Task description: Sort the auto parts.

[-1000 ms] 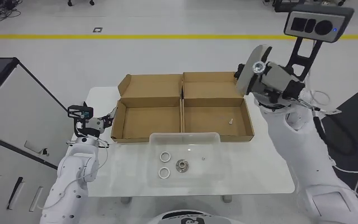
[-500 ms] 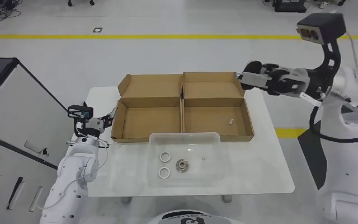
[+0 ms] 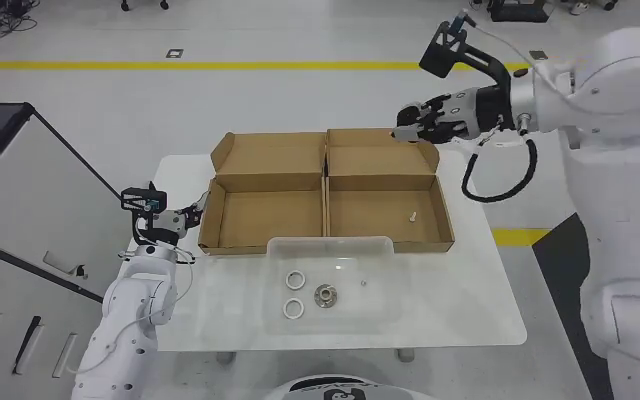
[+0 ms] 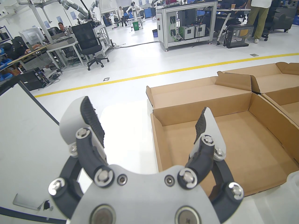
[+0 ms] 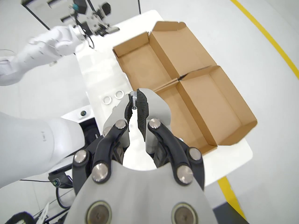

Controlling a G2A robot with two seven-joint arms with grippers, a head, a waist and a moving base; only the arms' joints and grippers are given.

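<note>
One small threaded bolt (image 5: 133, 99) sat pinched at the very tips of the right tool (image 5: 135, 95), raised over the far rim of the right-hand box (image 3: 380, 183), where a second bolt (image 3: 411, 214) lay. It looked light, hard and slick, best nipped across the shank. The left tool (image 4: 149, 120) hung spread beside the left box (image 4: 210, 141). Two white rings (image 3: 296, 279) and a metal hub (image 3: 324, 294) waited in the clear tray (image 3: 330, 242) on the worktop (image 3: 470, 300).

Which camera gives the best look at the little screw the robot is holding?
The right wrist view: the threaded screw sits pinched in the right gripper, close up. In the top view the gripper hides it; the left wrist view faces a cardboard box.
</note>
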